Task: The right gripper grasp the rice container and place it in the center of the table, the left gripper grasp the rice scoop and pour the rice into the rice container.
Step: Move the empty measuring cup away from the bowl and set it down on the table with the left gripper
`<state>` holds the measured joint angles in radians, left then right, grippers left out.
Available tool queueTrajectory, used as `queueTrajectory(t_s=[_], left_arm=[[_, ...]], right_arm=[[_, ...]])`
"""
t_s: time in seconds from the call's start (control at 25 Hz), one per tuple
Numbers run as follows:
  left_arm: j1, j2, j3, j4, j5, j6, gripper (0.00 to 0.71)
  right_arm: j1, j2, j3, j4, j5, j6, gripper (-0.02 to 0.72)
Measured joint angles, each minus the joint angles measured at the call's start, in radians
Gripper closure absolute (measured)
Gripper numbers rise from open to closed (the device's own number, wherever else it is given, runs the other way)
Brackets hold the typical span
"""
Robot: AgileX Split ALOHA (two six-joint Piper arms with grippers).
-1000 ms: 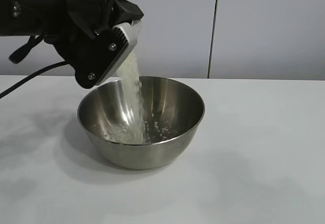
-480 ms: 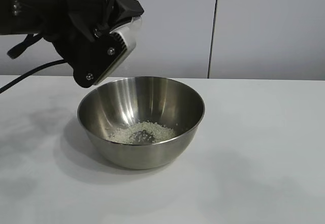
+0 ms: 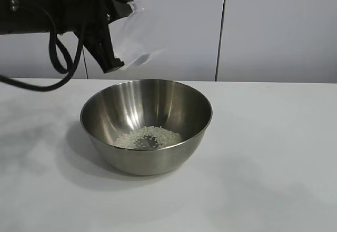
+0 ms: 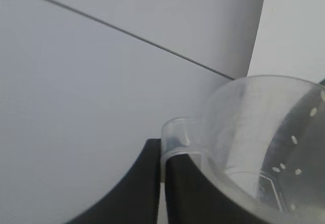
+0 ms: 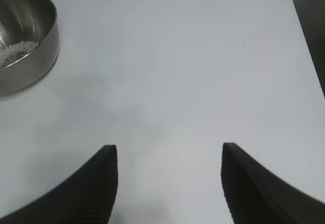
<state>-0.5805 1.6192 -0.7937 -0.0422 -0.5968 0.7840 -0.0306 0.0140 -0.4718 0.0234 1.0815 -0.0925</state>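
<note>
My right hand (image 5: 165, 183) sits nearest on the right, fingers apart and empty over bare surface (image 5: 177, 71), well clear of the work. Mid-surface stands the rice container (image 3: 146, 129), the rice (image 3: 148, 137) heaped in its bottom. My left hand (image 3: 108, 32) hangs above its far left rim, clamped on the rice scoop (image 3: 134, 37); the container lies below and to the right. The scoop looks nearly drained, only stray grains showing. The grip point itself is visible.

A pale wall (image 3: 274, 27) stands behind the scene — a thin dark vertical seam (image 3: 221, 29) runs down it; a black cable (image 3: 52, 58) loops before it.
</note>
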Motion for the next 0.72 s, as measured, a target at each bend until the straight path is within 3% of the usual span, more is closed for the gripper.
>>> queueTrajectory(t_s=[0.16, 0.4, 0.52, 0.64, 0.72], left_arm=[[0.095, 0.000, 0.000, 0.052, 0.031, -0.375, 0.699], [0.281, 0.000, -0.002, 0.359, 0.122, -0.663, 0.699], [0.363, 0.000, 0.003, 0.454, 0.140, -0.857, 0.699], [0.452, 0.000, 0.058, 0.474, 0.068, -0.973, 0.699], [0.512, 0.000, 0.121, 0.474, -0.038, -1.014, 0.699]], right_arm=[[0.000, 0.000, 0.000, 0.000, 0.000, 0.000, 0.295], [0.000, 0.000, 0.000, 0.000, 0.000, 0.000, 0.295], [0.000, 0.000, 0.000, 0.000, 0.000, 0.000, 0.295], [0.000, 0.000, 0.000, 0.000, 0.000, 0.000, 0.295], [0.000, 0.000, 0.000, 0.000, 0.000, 0.000, 0.295]])
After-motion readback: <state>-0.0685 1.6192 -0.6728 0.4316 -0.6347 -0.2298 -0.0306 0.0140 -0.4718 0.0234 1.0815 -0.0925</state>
